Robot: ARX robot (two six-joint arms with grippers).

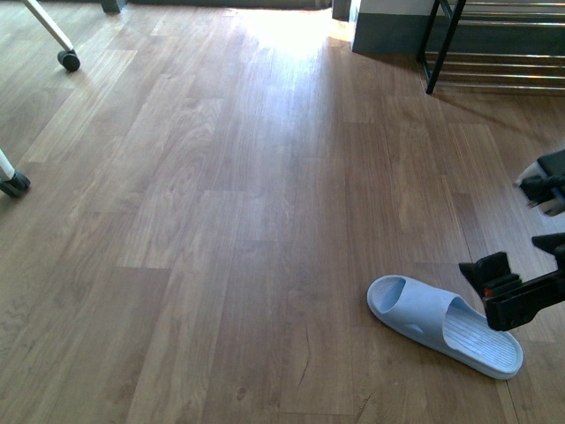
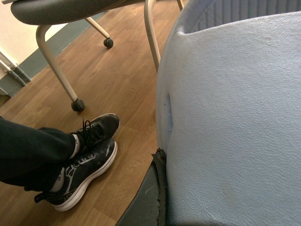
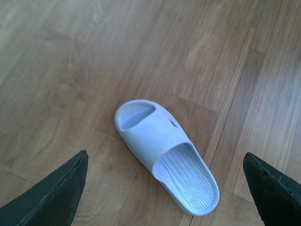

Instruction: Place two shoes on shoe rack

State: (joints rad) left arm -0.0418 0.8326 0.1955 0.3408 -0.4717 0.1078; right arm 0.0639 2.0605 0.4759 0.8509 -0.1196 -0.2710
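One pale blue slide sandal [image 1: 441, 325] lies flat on the wooden floor at the near right. My right gripper [image 1: 505, 228] hangs open just above its heel end. In the right wrist view that sandal [image 3: 164, 155] lies below and between the two spread black fingertips [image 3: 61, 190], untouched. A second pale blue sandal [image 2: 235, 117] fills the left wrist view, and my left gripper is shut on it, with one dark finger [image 2: 146, 197] pressed against its side. The left arm is out of the front view. The shoe rack [image 1: 494, 55], black frame with chrome rods, stands at the far right.
Chair legs on castors [image 1: 68, 60] stand at the far left, another [image 1: 13, 184] at the left edge. A grey base [image 1: 388, 31] sits beside the rack. In the left wrist view, a person's feet in black sneakers [image 2: 87, 155] rest near chair legs [image 2: 77, 104].
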